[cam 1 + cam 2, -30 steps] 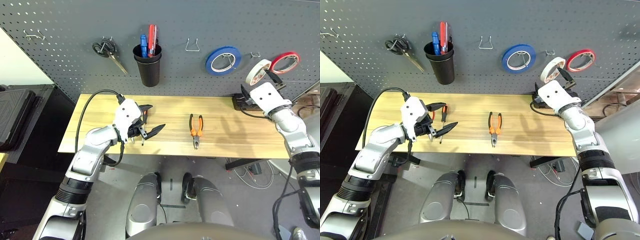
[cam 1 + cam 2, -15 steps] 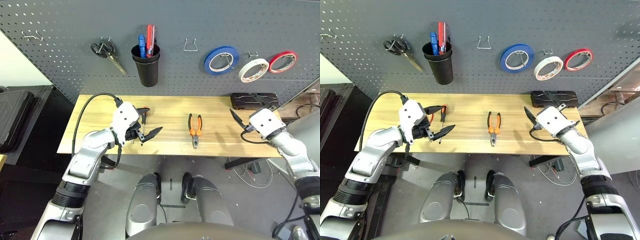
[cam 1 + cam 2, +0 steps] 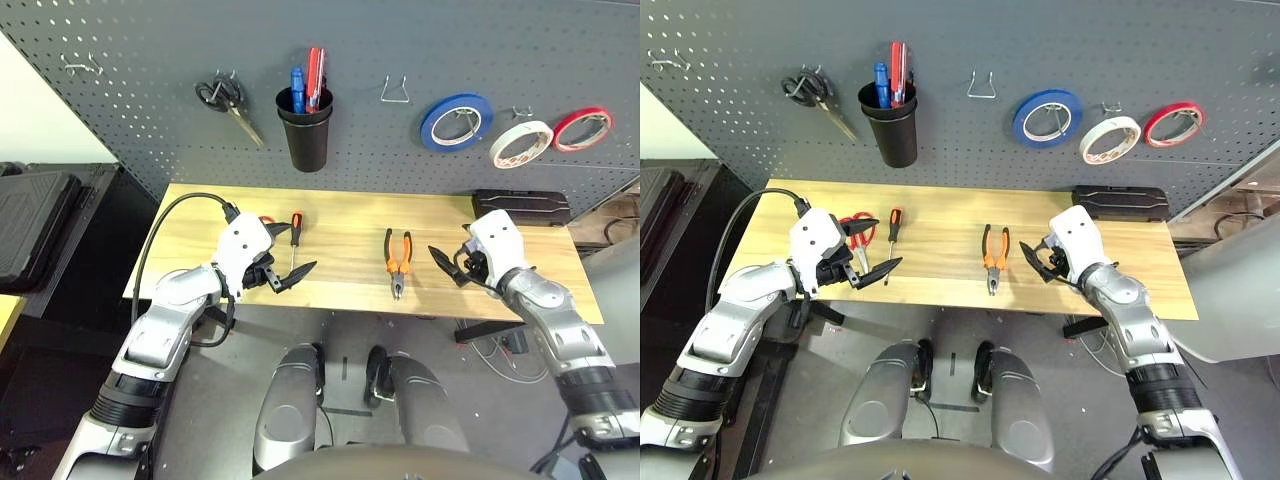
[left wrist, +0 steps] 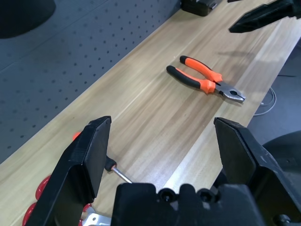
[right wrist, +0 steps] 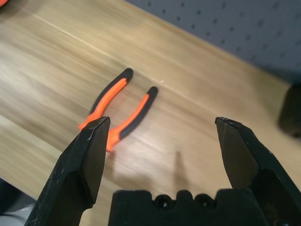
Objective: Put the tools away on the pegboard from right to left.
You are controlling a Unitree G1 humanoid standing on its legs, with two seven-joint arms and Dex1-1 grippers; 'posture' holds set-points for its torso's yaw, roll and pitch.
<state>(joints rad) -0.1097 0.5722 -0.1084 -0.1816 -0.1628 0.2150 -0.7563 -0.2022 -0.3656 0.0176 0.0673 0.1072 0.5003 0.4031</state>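
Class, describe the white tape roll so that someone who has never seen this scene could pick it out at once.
Look at the dark grey pegboard behind the wooden table. Three tape rolls hang in a row near its right end. The white tape roll is the middle one, between the blue tape roll and the red tape roll, and hangs slightly lower than both.

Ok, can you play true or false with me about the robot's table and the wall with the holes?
1. The white tape roll hangs on the pegboard. True.
2. The pliers hang on a hook. False: they lie flat on the table.
3. The right tool holds the pliers. False: it is open, with nothing in it.
4. The screwdriver lies on the table. True.
5. The left tool is open. True.
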